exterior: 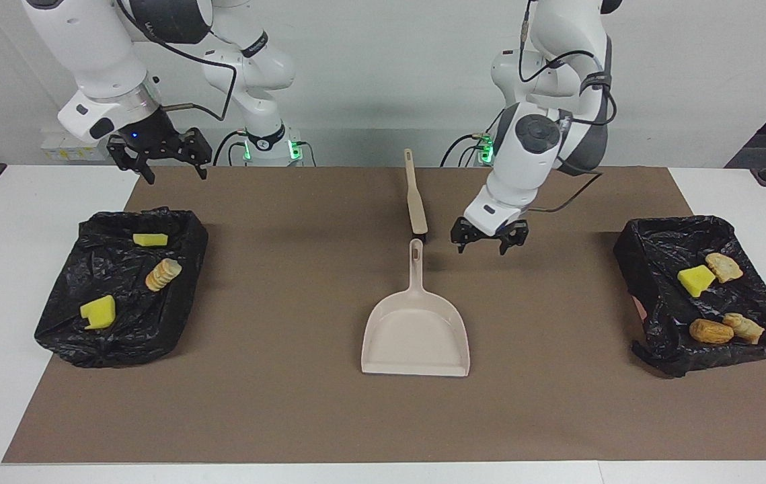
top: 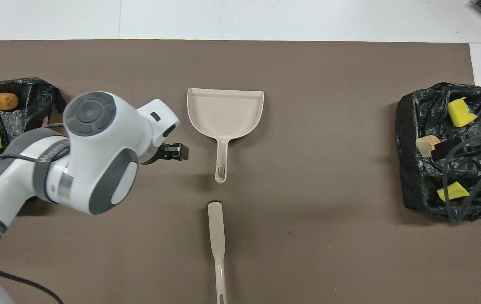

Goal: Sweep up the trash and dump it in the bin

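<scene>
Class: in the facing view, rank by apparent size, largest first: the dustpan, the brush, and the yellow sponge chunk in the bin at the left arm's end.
1. dustpan
2. brush, long but far slimmer
3. yellow sponge chunk, clearly smallest
</scene>
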